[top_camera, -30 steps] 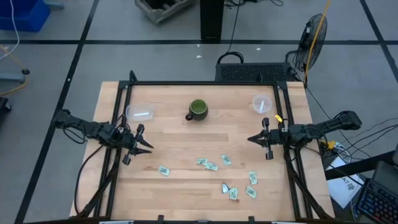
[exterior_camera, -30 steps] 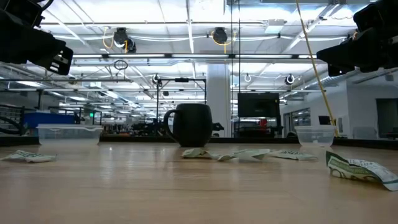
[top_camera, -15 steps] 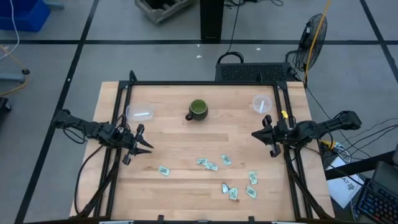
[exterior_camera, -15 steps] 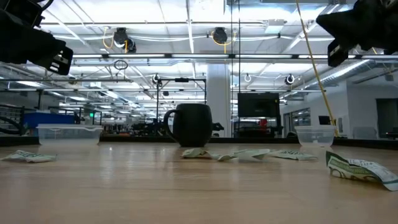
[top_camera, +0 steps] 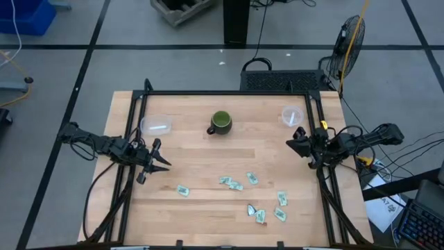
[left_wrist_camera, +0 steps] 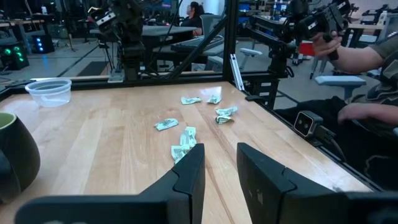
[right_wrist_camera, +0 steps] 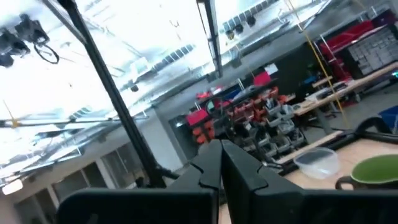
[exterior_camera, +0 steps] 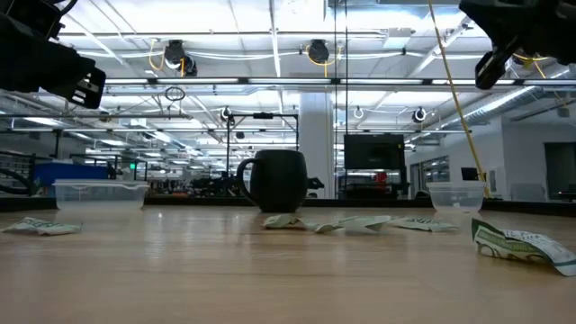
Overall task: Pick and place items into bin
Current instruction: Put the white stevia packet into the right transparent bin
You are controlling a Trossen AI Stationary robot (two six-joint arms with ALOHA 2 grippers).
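On the table lie several banknotes (top_camera: pixel 252 178); left pincer (top_camera: pixel 157 158) released, right pincer (top_camera: pixel 297 141) clenched.

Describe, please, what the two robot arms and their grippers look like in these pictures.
Both arms are dark, nearly black, slender and jointed, with black cables trailing from them. The left gripper ends in two thin pointed fingers. The right gripper looks the same, with a small yellow marking just behind it. In the left wrist view, the fingers are broad, flat, matte black blocks.

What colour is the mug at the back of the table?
Green: the mug shows a dark green body with a brighter green inside, clearest in the high view.
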